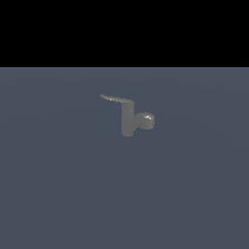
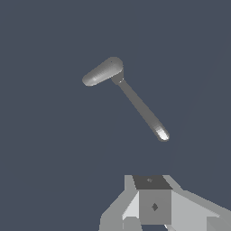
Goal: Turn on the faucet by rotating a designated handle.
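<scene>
My tool [image 2: 155,212] hangs above the faucet [image 1: 128,121], apart from it; whether its jaws are spread I cannot tell. The faucet stands upright on the grey bench [image 1: 58,194], its handle [image 1: 116,99] reaching toward the exterior view's left.

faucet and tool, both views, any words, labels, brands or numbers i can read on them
None. The faucet, its handle and the floor carry no text in either view. The tool shows only a small dark diamond mark, not a letter or number.
</scene>
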